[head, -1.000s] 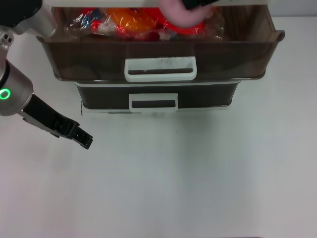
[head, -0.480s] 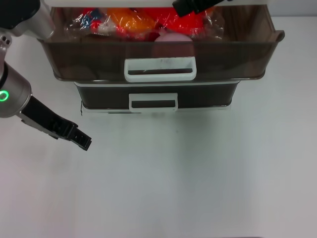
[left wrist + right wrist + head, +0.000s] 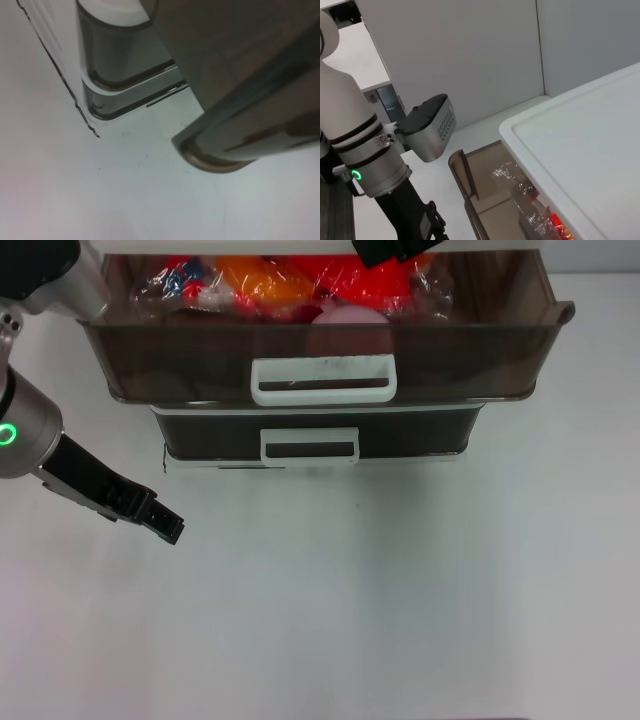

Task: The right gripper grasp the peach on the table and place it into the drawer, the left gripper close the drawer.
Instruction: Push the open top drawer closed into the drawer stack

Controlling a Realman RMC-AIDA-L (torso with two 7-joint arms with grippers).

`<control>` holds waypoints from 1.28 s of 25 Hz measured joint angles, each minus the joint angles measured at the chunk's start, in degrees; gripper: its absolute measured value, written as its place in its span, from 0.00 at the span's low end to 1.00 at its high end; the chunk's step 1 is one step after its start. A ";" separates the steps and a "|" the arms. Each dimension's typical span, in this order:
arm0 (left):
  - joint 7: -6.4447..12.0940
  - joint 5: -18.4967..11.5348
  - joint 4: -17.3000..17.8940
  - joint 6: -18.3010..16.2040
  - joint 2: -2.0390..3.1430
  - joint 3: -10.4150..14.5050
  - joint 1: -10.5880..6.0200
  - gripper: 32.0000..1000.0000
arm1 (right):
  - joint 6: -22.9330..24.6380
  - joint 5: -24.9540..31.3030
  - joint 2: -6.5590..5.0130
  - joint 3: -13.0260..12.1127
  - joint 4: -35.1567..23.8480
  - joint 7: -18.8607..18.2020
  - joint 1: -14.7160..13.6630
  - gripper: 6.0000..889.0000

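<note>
Since a second ago the peach (image 3: 349, 315) has left the right gripper (image 3: 392, 250) and now lies inside the open drawer (image 3: 500, 350), just behind the front wall, beside the red and orange packets (image 3: 270, 280). That gripper is still at the top edge of the head view above the drawer; whether its fingers are apart or together I cannot tell, but it holds nothing. The left gripper (image 3: 165, 525) has hardly moved; it hangs over the table (image 3: 400, 590), left of the cabinet and below it, and its fingers are apart and empty. Closing is the step in hand, I think. To do it well, the left gripper should meet the white handle (image 3: 324, 379) in its middle and push straight, so the drawer does not twist.
</note>
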 joint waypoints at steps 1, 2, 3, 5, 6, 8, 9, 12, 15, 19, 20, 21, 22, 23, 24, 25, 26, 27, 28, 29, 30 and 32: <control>0.00 0.00 0.00 0.00 0.00 0.00 0.00 0.81 | 0.00 -0.04 0.00 -0.02 0.00 0.01 -0.01 0.97; 0.00 0.00 0.00 0.00 0.00 0.00 0.00 0.81 | 0.00 -0.04 0.00 -0.02 0.00 0.01 -0.01 0.97; 0.00 0.00 0.00 0.00 0.00 0.00 0.00 0.81 | 0.01 -0.14 0.00 -0.04 0.00 0.02 -0.02 0.97; 0.00 0.00 0.00 0.00 0.00 0.00 0.00 0.81 | 0.01 -0.17 0.00 -0.05 0.00 0.02 -0.02 0.98; 0.00 0.00 0.00 0.00 0.00 0.00 -0.01 0.81 | 0.03 -0.20 0.00 -0.06 -0.01 0.03 -0.02 0.97; 0.00 0.00 0.00 0.00 0.01 0.00 -0.01 0.81 | 0.48 -0.38 0.02 -0.06 -0.63 0.09 -0.05 0.97; -0.01 0.00 0.00 0.00 0.01 0.00 -0.01 0.81 | 0.95 -0.48 0.04 -0.08 -1.31 0.30 -0.16 0.97; -0.09 0.08 0.00 -0.06 0.07 -0.06 -0.01 0.81 | 3.08 -0.66 -0.23 -0.57 -6.70 2.38 -2.13 0.97; -0.21 0.28 0.18 -0.16 0.12 -0.20 0.32 0.81 | 3.91 -0.78 -1.41 -2.68 -14.41 5.33 -6.61 0.97; -0.21 0.38 0.44 -0.48 0.15 -0.75 1.03 0.81 | 4.15 -0.71 -3.93 -5.06 -23.20 9.06 -13.10 0.97; -0.18 0.39 0.52 -0.59 0.16 -0.91 1.19 0.81 | 4.24 -0.71 -4.52 -5.12 -24.34 9.78 -14.68 0.97; -0.12 0.40 0.57 -0.67 0.17 -1.04 1.41 0.81 | 4.27 -0.69 -4.96 -5.12 -24.72 10.23 -15.74 0.97; -0.05 0.40 0.63 -0.75 0.17 -1.26 1.74 0.81 | 4.30 -0.68 -5.50 -5.06 -25.00 10.69 -16.92 0.97; 0.04 0.38 0.65 -0.80 0.18 -1.42 1.99 0.81 | 4.32 -0.69 -6.08 -4.93 -25.09 11.11 -18.17 0.97; 0.11 0.32 0.66 -0.82 0.17 -1.54 2.18 0.81 | 4.32 -0.70 -6.55 -4.82 -25.13 11.42 -19.49 0.97; 0.15 0.30 0.66 -0.85 0.18 -1.61 2.31 0.81 | 4.32 -0.69 -7.02 -4.72 -25.17 11.63 -20.59 0.97; 0.16 0.30 0.67 -0.82 0.18 -1.64 2.51 0.81 | 4.32 -0.70 -7.60 -4.58 -25.18 11.78 -21.85 0.96; 0.18 0.31 0.67 -0.79 0.18 -1.70 2.70 0.81 | 4.32 -0.71 -8.08 -4.55 -25.18 11.81 -22.70 0.96; 0.21 0.36 0.68 -0.76 0.19 -1.87 2.86 0.81 | 4.32 -0.82 -8.63 -4.58 -25.14 11.79 -23.52 0.96; 0.31 0.39 0.69 -0.75 0.20 -2.19 2.95 0.81 | 4.32 -1.38 -9.11 -4.69 -25.03 11.70 -24.10 0.96; 0.45 0.40 0.68 -0.76 0.20 -2.49 3.00 0.81 | 4.32 -2.48 -9.48 -4.82 -24.82 11.42 -24.59 0.96; 0.84 0.39 0.68 -0.72 0.20 -3.00 3.02 0.81 | 4.29 -5.94 -9.52 -4.96 -23.97 10.19 -25.07 0.96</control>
